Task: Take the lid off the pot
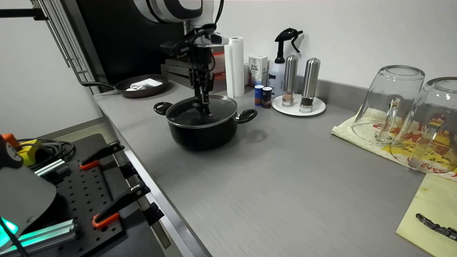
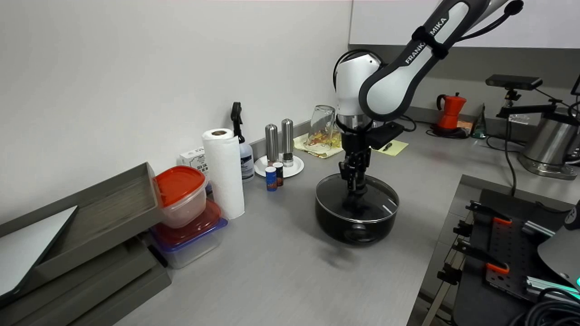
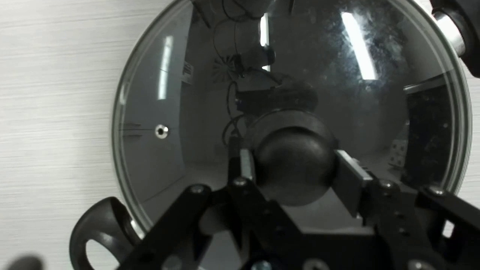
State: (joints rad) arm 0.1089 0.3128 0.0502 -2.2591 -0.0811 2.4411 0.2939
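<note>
The metal-rimmed round clear glass lid [image 1: 222,107] lies on the squat round black cooking pot [image 1: 205,137], level in both exterior views; the black two-fingered gripper [image 3: 298,169] points down over the lid's centre, its flat pads [image 3: 348,187] against both sides of the domed black knob [image 3: 294,167], so I judge the knob gripped; the step in hand is then the lift; make the pinch firm first, since a rounded knob could slip from flat pads; rise slowly and straight up, the glass held flat, so that its edge neither catches nor drags the pot; only once well above should it go sideways, passing over the two small black loop handles [image 1: 246,116]; farther out on the grey counter [image 1: 285,185], a white paper towel roll [image 1: 234,67] and two tall steel grinders [image 1: 310,80] on a round white plate [image 1: 319,106] call for a path away.
</note>
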